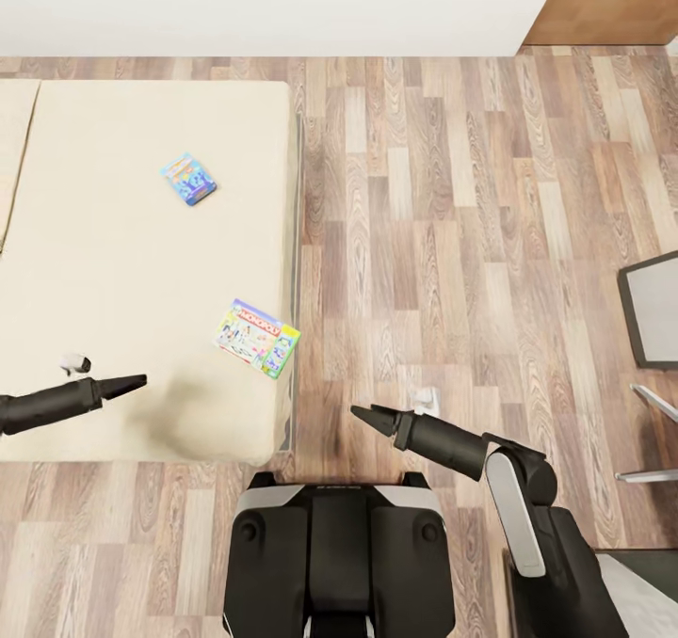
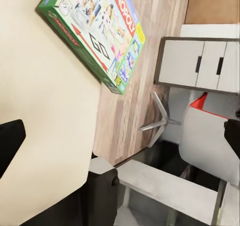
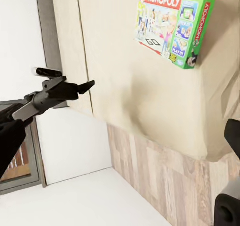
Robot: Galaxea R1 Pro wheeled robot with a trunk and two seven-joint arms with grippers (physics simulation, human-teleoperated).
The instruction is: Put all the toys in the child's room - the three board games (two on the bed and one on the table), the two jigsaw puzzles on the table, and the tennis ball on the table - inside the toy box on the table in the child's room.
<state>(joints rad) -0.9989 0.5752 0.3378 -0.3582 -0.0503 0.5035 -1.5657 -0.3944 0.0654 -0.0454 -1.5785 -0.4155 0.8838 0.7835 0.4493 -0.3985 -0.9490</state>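
Two board games lie on the cream bed (image 1: 113,271). A small blue board game (image 1: 188,179) sits toward the far side. A green Monopoly box (image 1: 256,338) rests at the bed's right edge, also seen in the left wrist view (image 2: 95,33) and the right wrist view (image 3: 175,23). My left gripper (image 1: 132,384) hovers over the bed's near part, left of the Monopoly box, open and holding nothing. My right gripper (image 1: 367,417) hangs over the floor just off the bed's near corner, open and holding nothing. The toy box, puzzles and tennis ball are out of view.
Wood floor (image 1: 443,243) stretches right of the bed. A grey panel (image 1: 650,323) and metal chair legs (image 1: 650,403) stand at the right edge. A white wall and a brown door (image 1: 612,3) lie beyond. A white drawer cabinet (image 2: 200,63) shows past the bed.
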